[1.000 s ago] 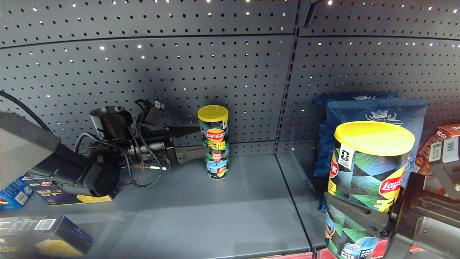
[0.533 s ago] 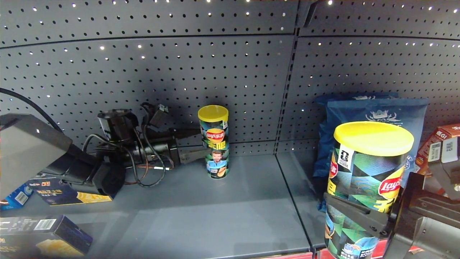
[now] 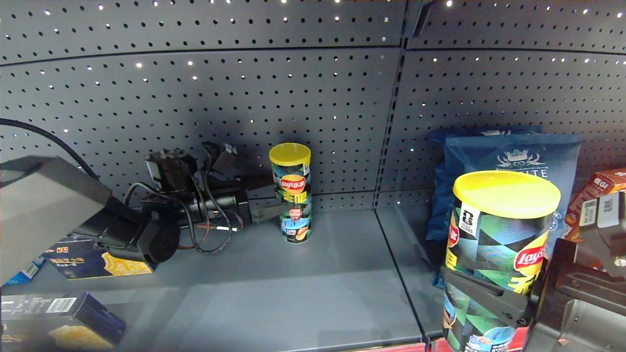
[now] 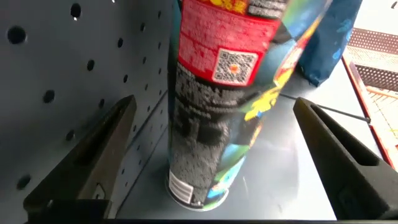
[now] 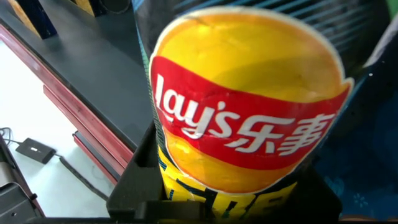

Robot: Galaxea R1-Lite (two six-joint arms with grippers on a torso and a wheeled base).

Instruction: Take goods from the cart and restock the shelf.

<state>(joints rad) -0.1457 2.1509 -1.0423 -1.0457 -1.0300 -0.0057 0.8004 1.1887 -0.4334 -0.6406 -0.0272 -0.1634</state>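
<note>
A slim yellow-lidded chip can [image 3: 292,193] stands upright at the back of the grey shelf [image 3: 293,293], close to the pegboard wall. My left gripper [image 3: 268,196] is open, one finger on each side of this can. In the left wrist view the can [image 4: 211,81] rises between the wide-apart fingers [image 4: 93,162] of that gripper [image 4: 211,158], with gaps on both sides. At the front right, my right gripper [image 3: 489,288] is shut on a second, same-patterned chip can [image 3: 499,244], held upright near the shelf's front edge. The right wrist view shows that can [image 5: 242,124] clamped in the gripper [image 5: 233,193].
Blue snack bags [image 3: 508,156] lean on the back wall behind the held can. A red box [image 3: 601,190] is at far right. Dark snack boxes [image 3: 78,259] [image 3: 58,322] lie at the left. A seam [image 3: 391,254] divides the shelf panels.
My left arm has slid to the right, bringing its open fingers further around the standing can. The can in my right gripper has dropped slightly.
</note>
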